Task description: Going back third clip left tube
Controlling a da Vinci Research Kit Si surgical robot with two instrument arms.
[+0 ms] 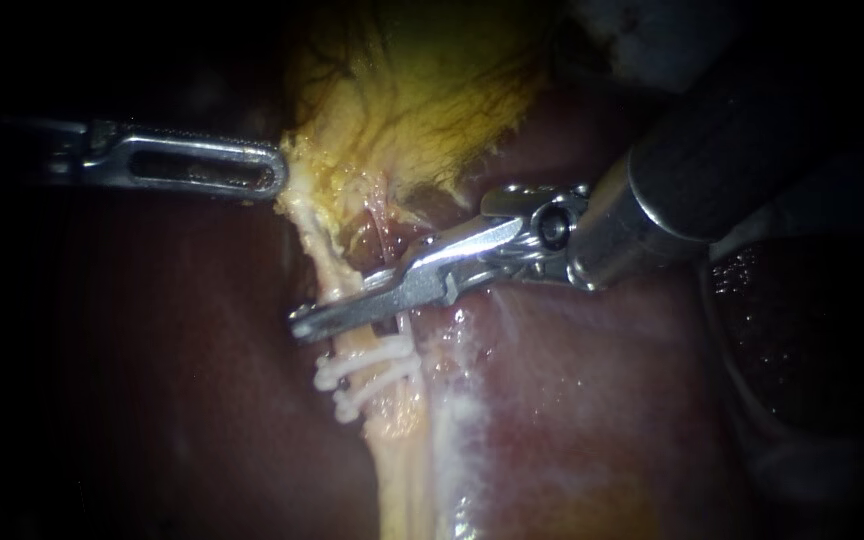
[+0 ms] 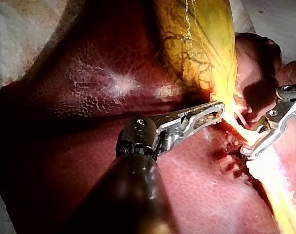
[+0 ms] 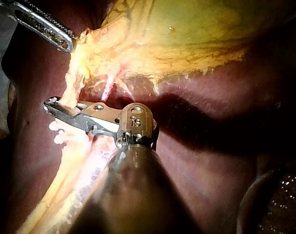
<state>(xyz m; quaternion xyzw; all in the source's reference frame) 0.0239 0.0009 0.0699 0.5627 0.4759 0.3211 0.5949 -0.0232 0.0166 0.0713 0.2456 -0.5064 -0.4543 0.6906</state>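
While right claw (image 1: 304, 324) straddles tube (image 1: 324, 255), narrow; clips (image 1: 367, 378) just beside; left claw (image 1: 277, 178) grips gallbladder (image 1: 432, 110)

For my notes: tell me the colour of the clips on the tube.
White. The clips on the tube show best in the endoscope view.

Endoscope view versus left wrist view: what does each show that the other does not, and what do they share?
Only the endoscope view: white clips on the tube, just below the right instrument. Only the left wrist view: the left instrument with its wrist joint and dark shaft, plus a broad stretch of liver. Both: the left instrument at the edge of the gallbladder, the right instrument at the tube.
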